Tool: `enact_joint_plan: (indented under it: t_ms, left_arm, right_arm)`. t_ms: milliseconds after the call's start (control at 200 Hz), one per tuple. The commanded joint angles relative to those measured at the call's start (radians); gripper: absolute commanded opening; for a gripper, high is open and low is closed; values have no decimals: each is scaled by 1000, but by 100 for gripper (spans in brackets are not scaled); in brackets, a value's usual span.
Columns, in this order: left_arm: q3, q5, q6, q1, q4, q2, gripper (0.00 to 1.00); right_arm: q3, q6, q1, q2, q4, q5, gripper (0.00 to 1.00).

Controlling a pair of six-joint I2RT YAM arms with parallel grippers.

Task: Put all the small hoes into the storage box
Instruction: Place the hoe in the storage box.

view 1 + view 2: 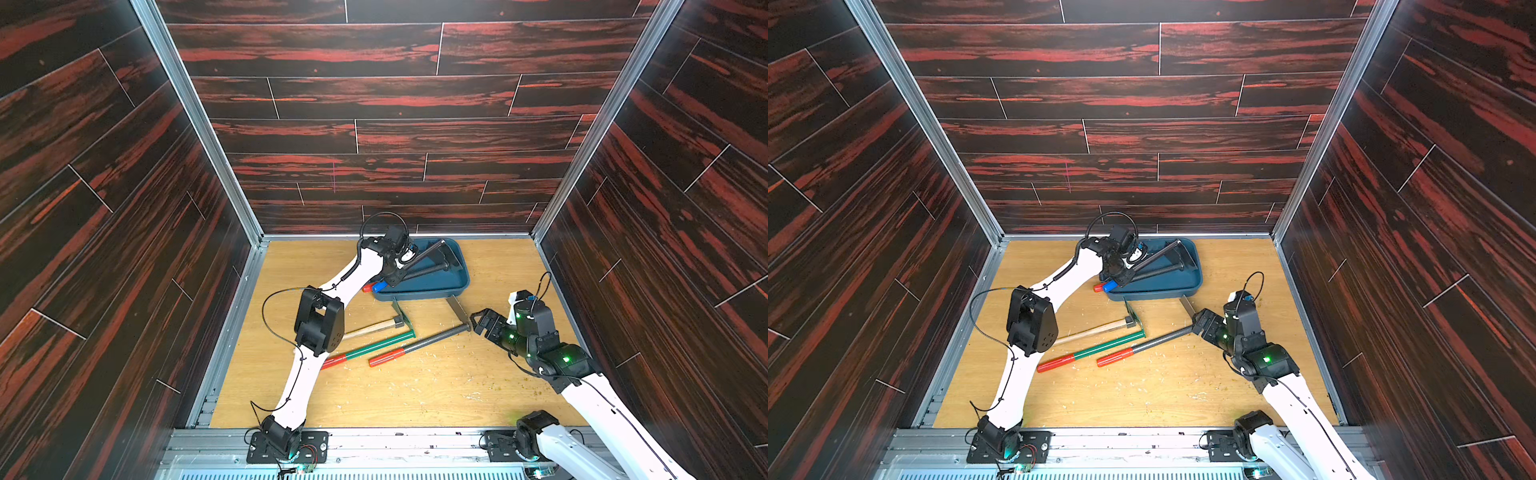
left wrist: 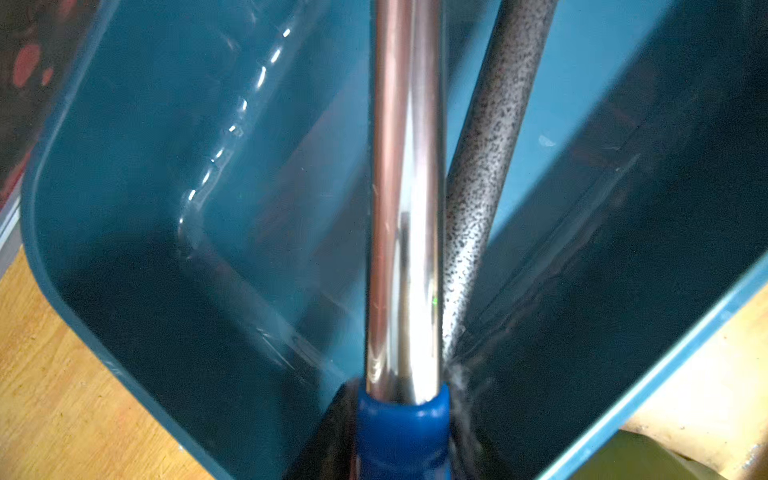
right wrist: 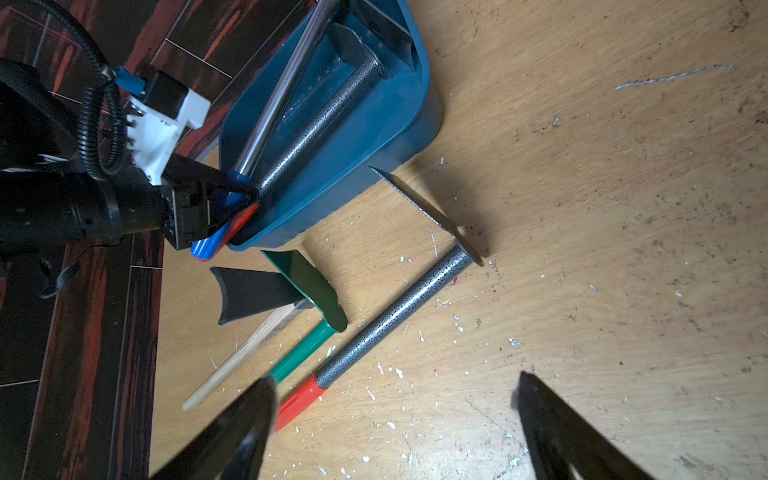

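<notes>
Looking at your left gripper, you see its dark fingers standing close on either side of the blue rubber grip of the small hoe with the shiny chrome shaft. Whether they press that grip or merely flank it, you cannot tell. The hoe runs across the shallow dark teal-blue plastic storage box, blade end inside toward the far side, blue grip jutting past the near left rim. Beside it in the box lies a second hoe with a speckled grey shaft, its red grip just under the blue one. Your left arm reaches forward in a long bend, wrist over the box's left end. Your right gripper has its fingers spread wide with nothing between them, near the blade of a speckled grey hoe with a red grip. A green-shafted hoe and a wooden-handled tool with a black blade lie just left of it. All rest on a light wood-grain tabletop strewn with pale chips, enclosed by dark red-streaked plank-pattern wall panels.
</notes>
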Motion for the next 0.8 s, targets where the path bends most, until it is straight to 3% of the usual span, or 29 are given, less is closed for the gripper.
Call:
enact_joint_plan:
  t_ms: [0,251,591,797]
  left_arm:
    - [-10,-7,0,2,-35,-8,40]
    - [9,-53,-15,4,-24,-49,52]
    - [25,-66,-99,11,55,-139,55]
    - [-35,-85,-133,11,40,-204,55]
  right_arm:
    - [-17,-10,-2,-6,1,-10,94]
    - [-22,-35,-1,-4,4,-6,94]
    - [-7,-83,-2,2,-8,-9,95]
    - [1,-86,-2,25,-16,-38,96]
